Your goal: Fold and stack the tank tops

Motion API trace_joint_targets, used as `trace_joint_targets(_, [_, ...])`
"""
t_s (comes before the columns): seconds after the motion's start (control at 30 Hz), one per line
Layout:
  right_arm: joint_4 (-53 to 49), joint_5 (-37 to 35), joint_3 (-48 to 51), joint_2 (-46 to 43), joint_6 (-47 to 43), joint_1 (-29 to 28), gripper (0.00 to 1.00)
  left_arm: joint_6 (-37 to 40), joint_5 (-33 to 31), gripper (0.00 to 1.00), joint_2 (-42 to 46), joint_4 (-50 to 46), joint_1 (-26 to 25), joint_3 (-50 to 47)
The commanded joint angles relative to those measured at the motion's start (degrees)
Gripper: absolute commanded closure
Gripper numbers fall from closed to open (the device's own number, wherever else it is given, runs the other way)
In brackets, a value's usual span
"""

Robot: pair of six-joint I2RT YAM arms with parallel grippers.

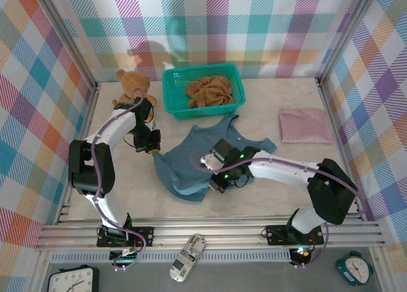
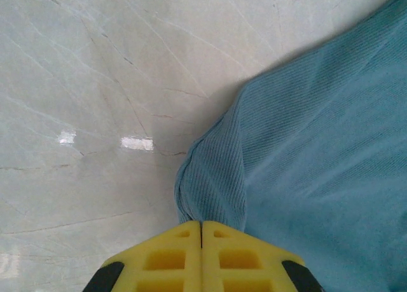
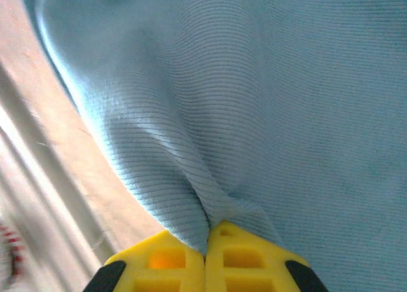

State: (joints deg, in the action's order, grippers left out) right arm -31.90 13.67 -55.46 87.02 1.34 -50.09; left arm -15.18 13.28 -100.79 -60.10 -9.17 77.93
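The slate blue tank top (image 1: 191, 158) lies spread and rumpled in the middle of the table, straps toward the basket. My left gripper (image 1: 154, 150) is shut on its left edge; the wrist view shows the ribbed blue cloth (image 2: 216, 177) bunched into the closed yellow fingers (image 2: 172, 257). My right gripper (image 1: 213, 171) is shut on the cloth near its lower middle, a pinched fold (image 3: 210, 203) running into the fingers (image 3: 248, 260). The dusty pink top (image 1: 305, 125) lies folded at the right. The ochre brown top (image 1: 208, 91) sits crumpled in the basket.
A teal mesh basket (image 1: 172, 91) stands at the back centre. A brown teddy bear (image 1: 130, 85) sits at the back left, beside the left arm. Checked walls close in the table on three sides. A metal rail (image 1: 210, 231) runs along the near edge.
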Motion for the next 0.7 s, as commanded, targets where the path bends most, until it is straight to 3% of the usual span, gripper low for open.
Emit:
trace_joint_targets(0.0, [-4.4,18.9,-0.7,1.3,3.6,5.5,0.96,0.2,0.8,0.94,-0.6,-1.9,0.6,2.1])
trace_joint_targets(0.37, [-16.2,23.7,-16.9,18.2,-5.4,19.4,0.91,-0.2,-0.5,0.94,-6.2,-1.2,0.2,7.7])
trace_joint_targets(0.47, [-19.5,18.6,-21.6,22.7,-9.3,20.1,0.86,-0.6,-1.3,0.94,-7.4,-0.7,0.2,8.9])
trace_joint_targets(0.6, [-16.3,10.9,-23.6,25.4,-9.6,20.3,0.73,-0.6,-2.1,0.94,-8.8,-0.3,0.1,9.8])
trace_joint_targets(0.67, [-13.9,3.3,-23.6,24.7,-9.1,19.9,0.71,-0.6,-1.7,0.93,-9.5,-0.3,0.1,10.2])
